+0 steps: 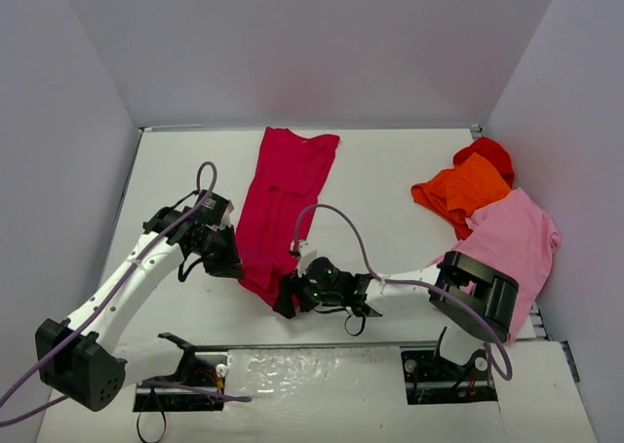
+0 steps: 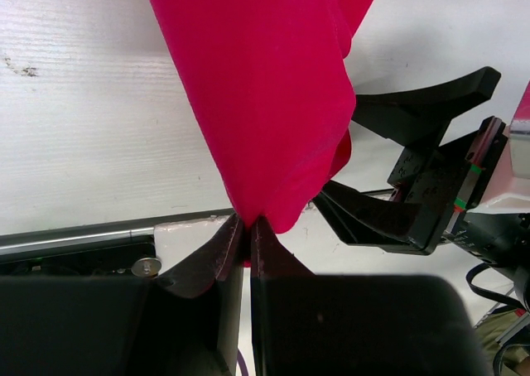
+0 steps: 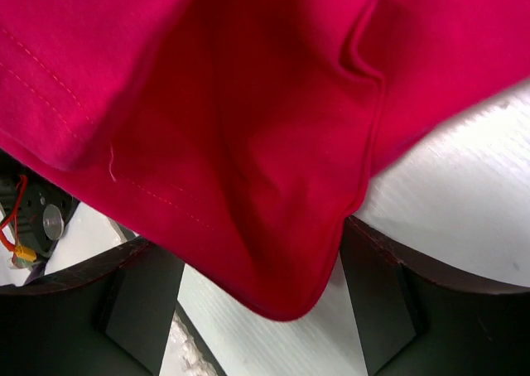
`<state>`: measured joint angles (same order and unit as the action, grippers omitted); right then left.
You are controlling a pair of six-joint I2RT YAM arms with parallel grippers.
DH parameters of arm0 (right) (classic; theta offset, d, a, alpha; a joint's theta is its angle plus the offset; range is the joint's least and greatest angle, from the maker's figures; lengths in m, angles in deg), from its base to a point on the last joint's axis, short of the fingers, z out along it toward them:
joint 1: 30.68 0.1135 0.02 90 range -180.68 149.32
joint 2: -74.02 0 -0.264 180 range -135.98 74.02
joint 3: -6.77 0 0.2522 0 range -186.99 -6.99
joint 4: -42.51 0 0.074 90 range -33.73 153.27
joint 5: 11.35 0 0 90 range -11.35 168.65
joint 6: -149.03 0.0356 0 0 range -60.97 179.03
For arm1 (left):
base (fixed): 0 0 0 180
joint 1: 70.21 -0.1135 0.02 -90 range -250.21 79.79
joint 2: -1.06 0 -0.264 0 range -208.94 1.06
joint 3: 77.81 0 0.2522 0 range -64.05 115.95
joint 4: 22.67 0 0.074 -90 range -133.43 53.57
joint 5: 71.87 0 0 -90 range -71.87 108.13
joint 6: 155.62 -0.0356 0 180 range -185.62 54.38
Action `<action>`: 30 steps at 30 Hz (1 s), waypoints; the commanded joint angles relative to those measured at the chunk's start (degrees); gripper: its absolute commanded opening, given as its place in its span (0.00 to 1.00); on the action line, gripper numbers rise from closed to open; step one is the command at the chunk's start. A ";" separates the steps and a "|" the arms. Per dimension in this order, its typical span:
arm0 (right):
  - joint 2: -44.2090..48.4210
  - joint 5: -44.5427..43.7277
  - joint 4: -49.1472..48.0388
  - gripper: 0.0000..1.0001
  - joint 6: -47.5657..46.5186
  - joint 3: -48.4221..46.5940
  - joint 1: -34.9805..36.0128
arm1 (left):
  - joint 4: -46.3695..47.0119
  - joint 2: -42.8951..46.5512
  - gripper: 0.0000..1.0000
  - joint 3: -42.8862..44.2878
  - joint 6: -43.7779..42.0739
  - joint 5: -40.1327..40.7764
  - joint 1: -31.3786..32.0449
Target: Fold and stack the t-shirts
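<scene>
Hem pinch

The left gripper [image 2: 248,227], pressed together, pinches the near hem of the crimson t-shirt [image 1: 283,194], stretched along the tabletop [image 1: 390,170]; the right gripper [image 3: 257,256], spread, straddles a hem corner. Far right lie the orange t-shirt [image 1: 463,191], light pink t-shirt [image 1: 519,240], bright red t-shirt [image 1: 488,153].

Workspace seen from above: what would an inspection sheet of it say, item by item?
Surface: white table, with shirts lying on it.
Job's things: crimson shirt stretched lengthwise in the middle, its near end at the claws; orange shirt, bright red shirt and pink shirt bunched together at the right.
Clutter: nothing seen.
Claws: left claw shut on the crimson shirt's edge; right claw open, with a corner of that shirt between its fingers.
Cables: purple cable looping off each arm.
Surroundings: plain pale walls on three sides.
</scene>
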<state>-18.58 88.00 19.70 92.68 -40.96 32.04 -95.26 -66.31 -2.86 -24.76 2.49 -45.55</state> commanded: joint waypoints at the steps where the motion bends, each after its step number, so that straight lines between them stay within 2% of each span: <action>1: -1.80 1.69 -1.01 0.68 0.42 -1.52 0.47 | -1.13 2.00 0.00 2.60 -0.43 -0.67 -0.60; 2: -1.72 1.78 -1.04 0.66 0.57 -1.40 0.47 | -1.17 2.10 0.00 2.51 -0.46 -0.68 -0.70; 3: -1.41 1.76 -0.91 0.61 0.45 -1.25 0.47 | -1.09 2.15 0.00 2.43 -0.52 -0.62 -0.77; 5: -0.59 0.88 -0.10 0.38 0.45 -1.06 0.47 | -0.97 2.09 0.00 2.30 -0.52 -0.62 -0.83; 7: 0.84 -0.37 1.13 0.09 0.39 -0.82 0.54 | -0.74 1.88 0.00 2.07 -0.52 -0.75 -0.85; 8: 1.65 -0.90 1.83 0.00 0.24 -0.80 0.56 | -0.60 1.79 0.00 1.96 -0.52 -0.80 -0.85; 19: 11.59 -2.97 14.30 0.00 -0.51 -2.95 1.55 | 0.63 1.99 0.00 0.07 0.07 -1.82 -0.93; 25: 20.21 -5.34 26.79 0.00 -1.15 -5.79 2.62 | 0.91 3.47 0.00 -1.50 1.19 -2.93 -0.93; 30: 29.41 -7.69 39.14 0.00 -1.69 -9.73 2.67 | 2.41 9.00 0.00 -4.75 5.82 -6.59 -0.88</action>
<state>3.43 83.56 47.91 91.92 -45.62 34.29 -94.23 -62.69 -7.09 -23.10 -0.90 -45.98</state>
